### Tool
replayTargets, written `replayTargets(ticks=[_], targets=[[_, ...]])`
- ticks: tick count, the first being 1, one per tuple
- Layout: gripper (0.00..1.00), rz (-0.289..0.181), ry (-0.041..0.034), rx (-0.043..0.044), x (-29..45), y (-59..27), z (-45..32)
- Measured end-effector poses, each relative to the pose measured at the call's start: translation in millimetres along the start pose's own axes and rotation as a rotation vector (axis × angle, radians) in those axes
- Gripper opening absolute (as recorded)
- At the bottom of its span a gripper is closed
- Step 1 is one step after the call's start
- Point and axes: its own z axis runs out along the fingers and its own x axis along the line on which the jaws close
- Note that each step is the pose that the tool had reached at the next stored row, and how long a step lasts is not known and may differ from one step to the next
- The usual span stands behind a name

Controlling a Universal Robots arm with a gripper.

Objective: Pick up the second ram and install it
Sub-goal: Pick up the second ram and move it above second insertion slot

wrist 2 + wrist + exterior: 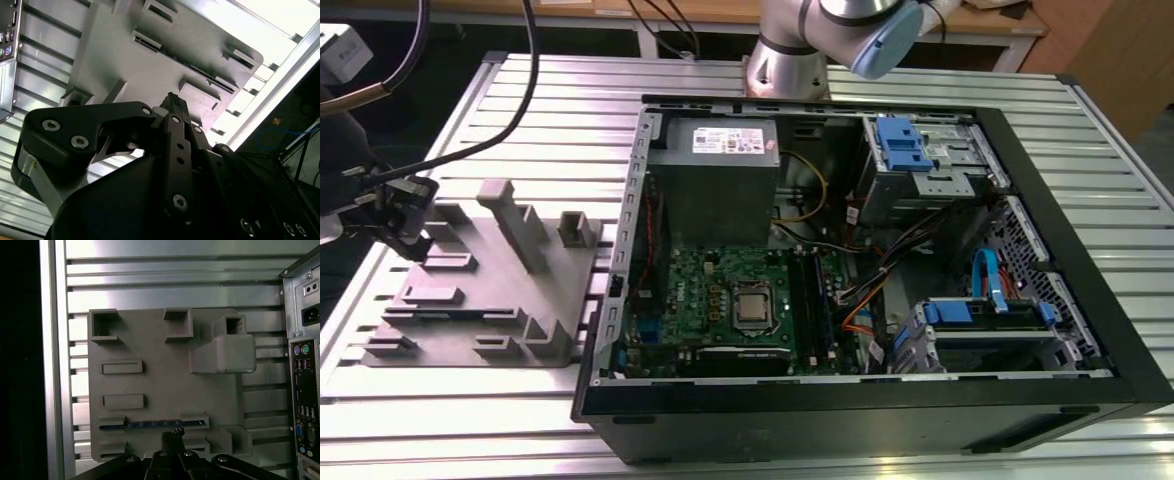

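Note:
The second ram (150, 424) stands on edge in a slot of the grey plastic fixture (165, 380); I see it as a thin blue-green strip. In the first wrist view my gripper (172, 434) hovers just beside that slot, close to the strip's middle and apart from it. The fingers look pressed together with nothing between them, and they look the same in the second wrist view, gripper (172, 99). In the exterior view my gripper (411, 238) hangs over the fixture's (480, 300) edge at the view's left.
An open computer case (1067, 250) lies to the exterior view's right of the fixture, with the green motherboard (714, 295) and its long dark memory slots (811, 305) showing. Upright grey slabs (514, 225) rise from the fixture. Everything rests on a ribbed metal table (560, 100).

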Motion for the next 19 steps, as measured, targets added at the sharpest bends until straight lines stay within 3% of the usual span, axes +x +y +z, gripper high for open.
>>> replayTargets(ticks=[13,19], targets=[[0.07,-0.003,-0.0031,0.0027,1.4,0.0,0.0],[0.07,-0.093,0.0011,-0.0027,1.5,-0.1,0.9]])
